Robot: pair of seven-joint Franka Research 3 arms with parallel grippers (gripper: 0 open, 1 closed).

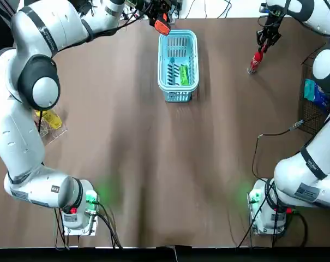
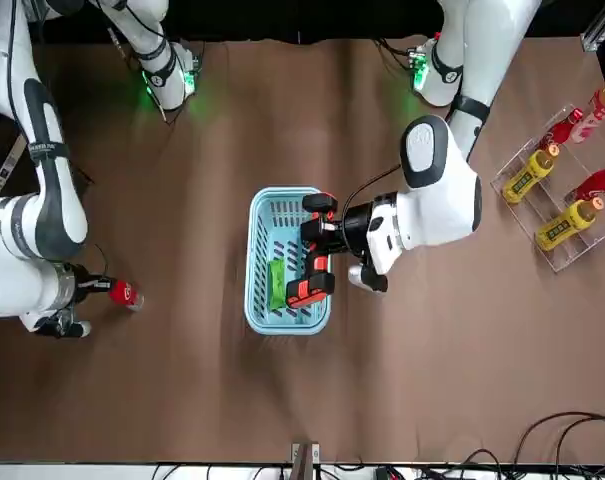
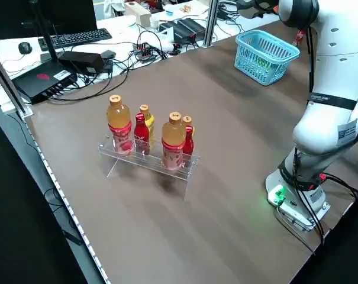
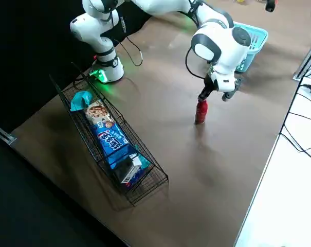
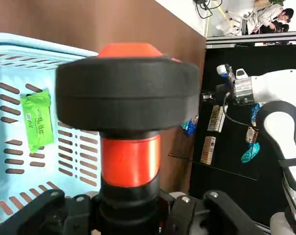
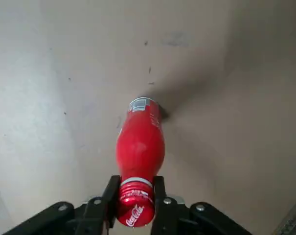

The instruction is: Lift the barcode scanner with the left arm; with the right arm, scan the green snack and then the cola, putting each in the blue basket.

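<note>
In your top view, the left end effector (image 1: pixel 160 12) sat at the far edge of the tabletop (image 1: pixel 126 153), clamped on the barcode scanner (image 1: pixel 162 26), which hung just beyond the far rim of the blue basket (image 1: pixel 178 96). The front view told you more: there the scanner's orange-and-black head (image 2: pixel 311 286) overlapped the basket's side rim, with the green snack (image 2: pixel 276 283) lying flat inside beside it. Your left wrist view confirmed the grip, the scanner's orange neck rising from between the fingers (image 5: pixel 55 208), and it showed the snack on the slotted basket floor below the head. The right end effector (image 1: pixel 266 38) was well apart from the basket, off to the robot's right at the far side of the tabletop, closed on the cap of the cola (image 1: pixel 255 61). Only the right wrist view let you see that pinch clearly, both fingers (image 6: pixel 110 198) pressed against the red cap. The right side view showed the bottle roughly upright over its shadow; you could not tell whether its base touched the tabletop. The left side view showed the clear rack of drink bottles (image 3: pixel 149 142), and the right side view the wire tray of snack packs (image 4: pixel 111 141).
</note>
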